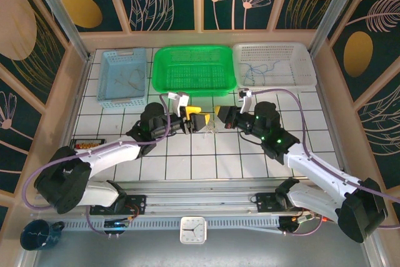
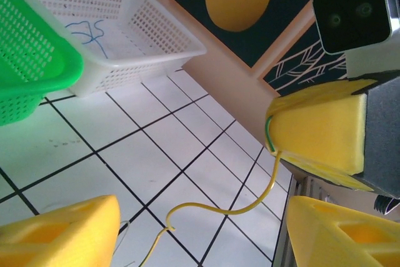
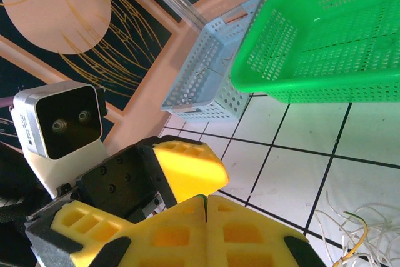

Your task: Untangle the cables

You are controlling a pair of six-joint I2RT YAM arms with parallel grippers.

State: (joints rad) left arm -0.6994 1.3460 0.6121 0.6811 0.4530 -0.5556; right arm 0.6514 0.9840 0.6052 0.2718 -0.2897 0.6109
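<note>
R gripper [image 3: 206, 209]: clenched on yellow cable [image 2: 237, 207], end held off the floor, prob. to draw it clear of the tangle. L gripper [image 1: 200, 120]: jaws apart, straddling same strand, nothing gripped. Other cables [image 3: 356, 226]: loose heap on tile below. Far edge: blue basket [image 1: 122, 52], green basket [image 1: 160, 70], white basket [image 2: 156, 35] w/ blue cable [image 2: 87, 31]; none obstructing.

One yellow cable [image 2: 215, 211] between parted left fingers [image 2: 62, 232]
</note>
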